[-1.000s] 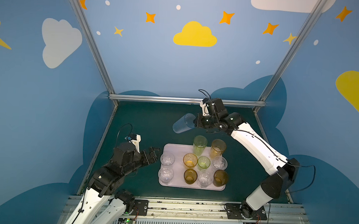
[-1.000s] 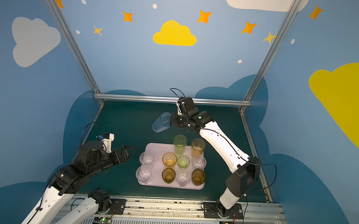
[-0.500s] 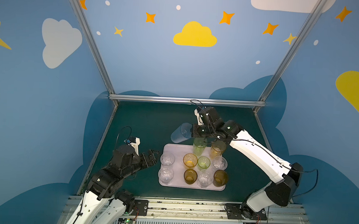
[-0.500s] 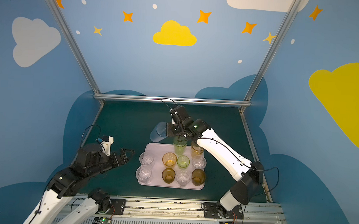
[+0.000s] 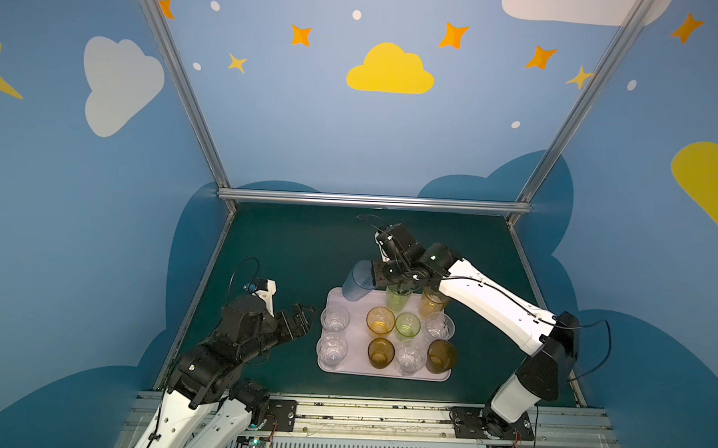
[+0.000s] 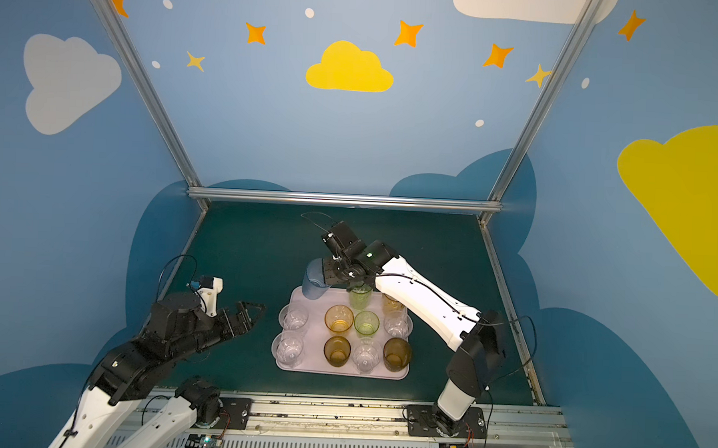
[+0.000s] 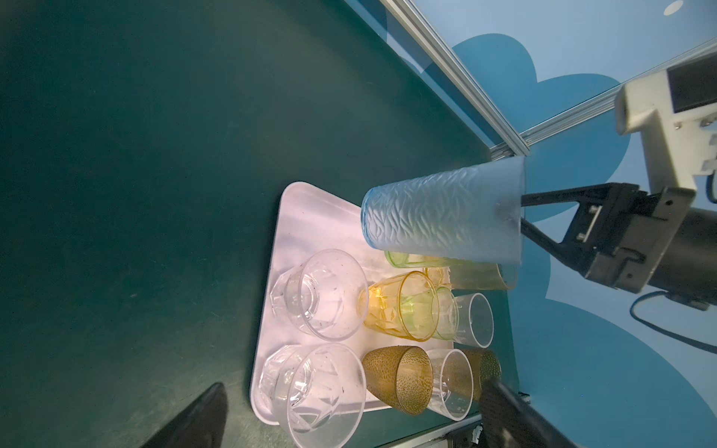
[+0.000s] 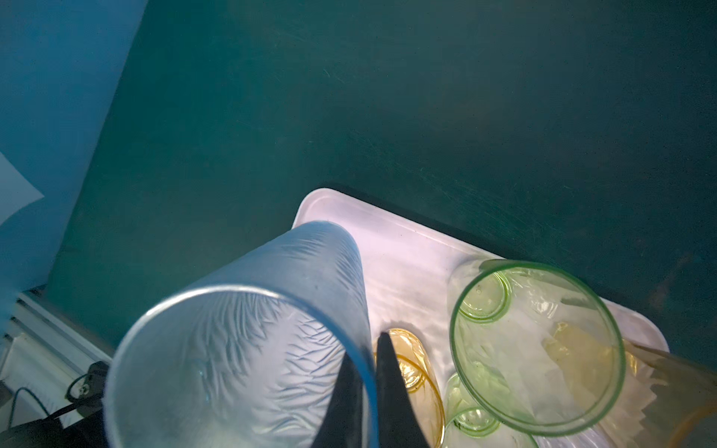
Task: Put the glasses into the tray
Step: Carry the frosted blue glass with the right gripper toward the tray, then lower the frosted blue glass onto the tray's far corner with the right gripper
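Observation:
A tall pale blue glass [image 5: 357, 281] [image 6: 314, 282] hangs tilted over the far left corner of the pink-lilac tray [image 5: 384, 375] [image 6: 313, 366]. My right gripper [image 5: 374, 275] [image 8: 366, 349] is shut on its rim, one finger inside and one outside. The left wrist view shows that glass [image 7: 438, 217] clear of the tray [image 7: 306, 217]. Upright in the tray are a tall green glass [image 5: 398, 297], a tall amber one [image 5: 431, 303] and several short clear, amber, green and brown ones. My left gripper [image 5: 303, 316] [image 6: 251, 312] stands open and empty, left of the tray.
A dark green mat [image 5: 298, 247] covers the table, boxed in by blue walls and a metal rail [image 5: 371, 200] at the back. The arms' base rail [image 5: 361, 412] runs along the front edge. The right arm [image 5: 495, 306] stretches over the tray's right side.
My right gripper has carried the blue glass forward and down from the back of the table to the tray's far left corner. The left arm has barely shifted.

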### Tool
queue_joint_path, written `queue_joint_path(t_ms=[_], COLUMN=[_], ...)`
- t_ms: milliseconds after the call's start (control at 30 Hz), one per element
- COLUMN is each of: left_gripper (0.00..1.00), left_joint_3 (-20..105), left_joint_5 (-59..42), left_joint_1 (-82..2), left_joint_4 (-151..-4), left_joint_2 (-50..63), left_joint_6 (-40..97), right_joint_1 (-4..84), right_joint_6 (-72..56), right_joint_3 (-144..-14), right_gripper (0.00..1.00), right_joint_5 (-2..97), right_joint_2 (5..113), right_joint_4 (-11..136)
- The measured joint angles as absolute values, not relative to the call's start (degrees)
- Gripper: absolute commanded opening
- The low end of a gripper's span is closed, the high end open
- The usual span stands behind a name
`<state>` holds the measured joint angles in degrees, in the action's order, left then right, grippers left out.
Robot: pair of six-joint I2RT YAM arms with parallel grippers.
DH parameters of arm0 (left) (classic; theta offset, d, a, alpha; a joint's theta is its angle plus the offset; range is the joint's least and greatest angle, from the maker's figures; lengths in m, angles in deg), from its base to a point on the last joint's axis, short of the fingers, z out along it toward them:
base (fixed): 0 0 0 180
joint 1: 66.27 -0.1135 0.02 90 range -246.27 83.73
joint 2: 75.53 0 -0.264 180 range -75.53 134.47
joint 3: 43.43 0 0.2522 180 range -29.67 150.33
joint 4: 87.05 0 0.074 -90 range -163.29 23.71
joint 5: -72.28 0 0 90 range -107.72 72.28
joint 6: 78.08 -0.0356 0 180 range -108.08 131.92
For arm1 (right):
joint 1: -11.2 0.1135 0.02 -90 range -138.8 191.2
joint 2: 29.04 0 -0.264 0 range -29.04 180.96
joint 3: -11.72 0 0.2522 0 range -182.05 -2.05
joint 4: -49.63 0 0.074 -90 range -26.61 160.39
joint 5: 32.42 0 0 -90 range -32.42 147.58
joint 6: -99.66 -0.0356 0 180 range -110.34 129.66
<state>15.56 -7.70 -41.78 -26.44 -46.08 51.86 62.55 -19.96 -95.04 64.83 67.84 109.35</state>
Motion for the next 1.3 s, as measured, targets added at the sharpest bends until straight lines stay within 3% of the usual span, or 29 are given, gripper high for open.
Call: queue_joint_path(t_ms=[1300], left_gripper=[1.00], left_joint_3=[13.7], left_joint_5=[-8.2], left_joint_1=[-41.8], left_joint_4=[-26.3], left_joint_2=[-46.0], left_joint_6=[52.3], right_joint_1=[63.9], right_joint_6=[-18.3], right_joint_3=[-101.5], right_gripper=[0.00], right_joint_5=[68.3], right_joint_2=[80.6], right_joint_4=[115.7])
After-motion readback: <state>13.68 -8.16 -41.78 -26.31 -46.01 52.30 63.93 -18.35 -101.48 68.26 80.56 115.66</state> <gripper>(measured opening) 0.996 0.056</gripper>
